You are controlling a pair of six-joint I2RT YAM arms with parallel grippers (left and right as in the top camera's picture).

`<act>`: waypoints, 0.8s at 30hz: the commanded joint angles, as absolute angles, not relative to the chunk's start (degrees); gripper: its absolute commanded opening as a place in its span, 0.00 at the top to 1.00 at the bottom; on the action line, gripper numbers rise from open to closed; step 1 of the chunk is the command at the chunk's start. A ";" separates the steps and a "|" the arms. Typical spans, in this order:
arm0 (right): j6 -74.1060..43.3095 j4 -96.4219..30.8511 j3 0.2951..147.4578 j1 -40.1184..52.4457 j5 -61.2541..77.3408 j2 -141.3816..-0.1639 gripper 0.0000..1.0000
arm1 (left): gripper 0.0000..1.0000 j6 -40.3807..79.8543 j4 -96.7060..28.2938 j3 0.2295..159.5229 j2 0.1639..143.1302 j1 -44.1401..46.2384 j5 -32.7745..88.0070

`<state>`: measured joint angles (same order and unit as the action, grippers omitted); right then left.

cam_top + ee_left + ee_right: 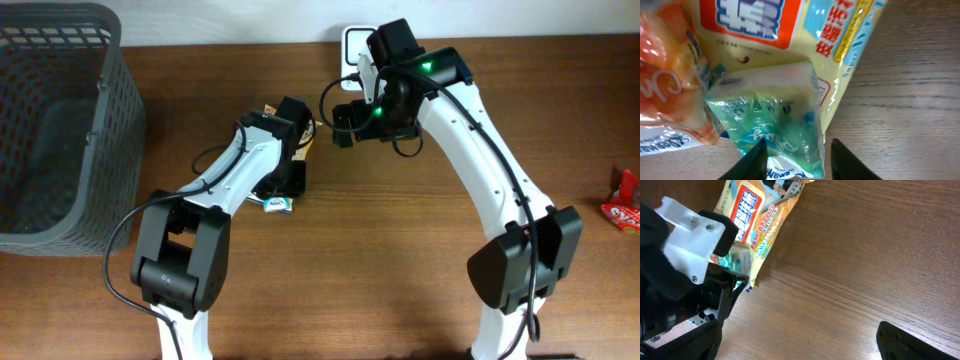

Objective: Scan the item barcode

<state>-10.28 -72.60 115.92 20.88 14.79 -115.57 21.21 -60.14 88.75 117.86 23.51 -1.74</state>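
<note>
A small green tissue packet (775, 125) lies on the wooden table against a yellow snack bag (840, 40) and an orange packet (665, 85). My left gripper (797, 146) is down over the green packet with a finger on each side. The left finger touches the packet and the right finger stands a little off it, so the jaws are open. From overhead the packet (277, 204) pokes out below the left gripper (285, 185). My right gripper (338, 125) hovers wide open just right of the pile, holding nothing (800, 345). No barcode is readable.
A dark mesh basket (60, 130) fills the table's left end. A white device (355, 42) sits at the back edge behind the right arm. A red packet (625, 200) lies at the far right edge. The left arm's wrist (685, 280) fills the right wrist view's left side.
</note>
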 commanded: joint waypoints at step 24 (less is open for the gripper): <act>-9.87 -72.55 115.68 20.99 14.31 -115.79 0.01 | 1.00 16.60 -63.44 94.76 116.22 22.31 24.32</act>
